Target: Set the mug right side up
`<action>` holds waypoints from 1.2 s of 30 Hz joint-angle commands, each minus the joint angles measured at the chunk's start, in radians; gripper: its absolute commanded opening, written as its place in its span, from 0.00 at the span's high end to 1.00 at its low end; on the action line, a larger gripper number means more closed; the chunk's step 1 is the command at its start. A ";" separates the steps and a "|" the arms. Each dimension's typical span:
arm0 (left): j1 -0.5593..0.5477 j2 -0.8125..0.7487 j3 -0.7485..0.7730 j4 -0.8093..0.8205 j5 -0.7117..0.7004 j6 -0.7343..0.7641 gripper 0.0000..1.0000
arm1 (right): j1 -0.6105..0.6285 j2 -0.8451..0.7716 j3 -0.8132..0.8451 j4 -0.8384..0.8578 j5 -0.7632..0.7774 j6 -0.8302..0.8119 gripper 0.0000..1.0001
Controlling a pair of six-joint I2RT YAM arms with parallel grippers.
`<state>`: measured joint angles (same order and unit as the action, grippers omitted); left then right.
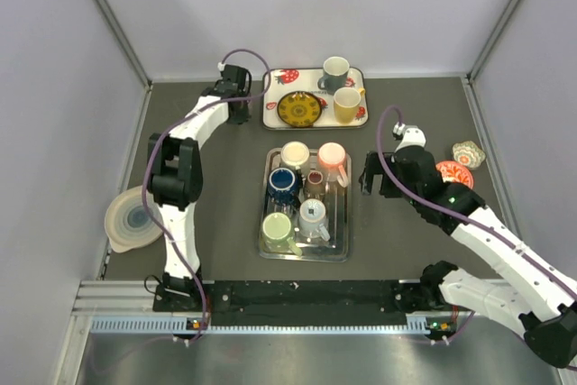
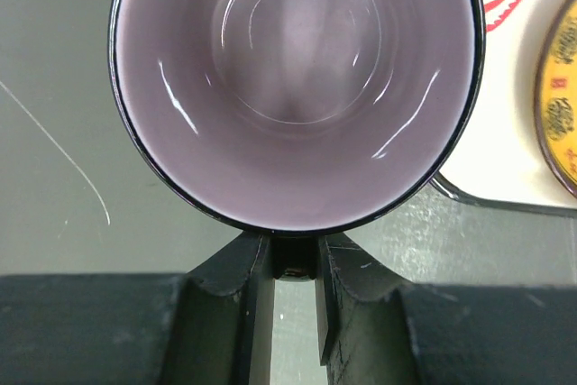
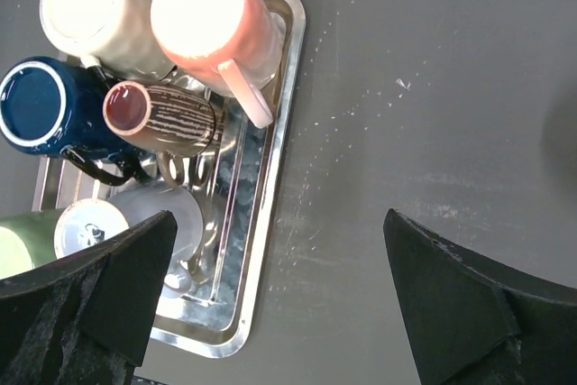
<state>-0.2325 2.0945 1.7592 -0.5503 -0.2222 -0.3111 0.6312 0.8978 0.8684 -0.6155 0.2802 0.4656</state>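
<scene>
The bench point(image 1: 406, 105) carries the steel tray point(image 1: 346, 227) at its middle and the white tray point(image 1: 270, 119) by the far edge. Just left of that tray is the mug point(image 2: 297, 87). From overhead my left wrist hides it, but the wrist view shows its open lilac mouth. My left fingers point(image 2: 225, 272) are narrow, pinching a dark part under its rim. My right fingers point(image 3: 117, 277) stand wide and hold nothing.
</scene>
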 commanded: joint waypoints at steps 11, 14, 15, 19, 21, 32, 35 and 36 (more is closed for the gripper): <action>0.035 0.068 0.108 0.015 0.007 -0.005 0.89 | 0.005 0.038 -0.023 0.106 -0.022 0.062 0.01; 0.038 0.052 0.108 0.006 0.004 -0.016 0.68 | 0.007 0.050 -0.025 0.106 -0.021 0.054 0.01; 0.036 0.047 0.108 0.000 0.007 -0.019 0.64 | 0.007 0.053 -0.025 0.106 -0.021 0.051 0.01; 0.036 -0.011 0.086 -0.005 0.009 -0.046 0.47 | 0.005 0.070 -0.017 0.103 -0.022 0.028 0.02; 0.038 -0.039 0.080 -0.011 0.018 -0.043 0.40 | 0.007 0.078 -0.012 0.100 -0.024 0.027 0.02; -0.019 -0.550 -0.364 0.059 -0.023 -0.146 0.33 | 0.199 0.188 0.078 0.083 -0.160 -0.202 0.07; -0.059 -0.725 -0.536 0.079 0.000 -0.193 0.22 | 0.255 0.216 0.092 0.051 -0.185 -0.263 0.09; -0.073 -0.767 -0.578 0.088 0.021 -0.204 0.01 | 0.269 0.217 0.089 0.048 -0.190 -0.272 0.10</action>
<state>-0.2584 1.5154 1.3529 -0.5312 -0.2291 -0.4423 0.8440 1.1034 0.9047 -0.5552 0.1295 0.3016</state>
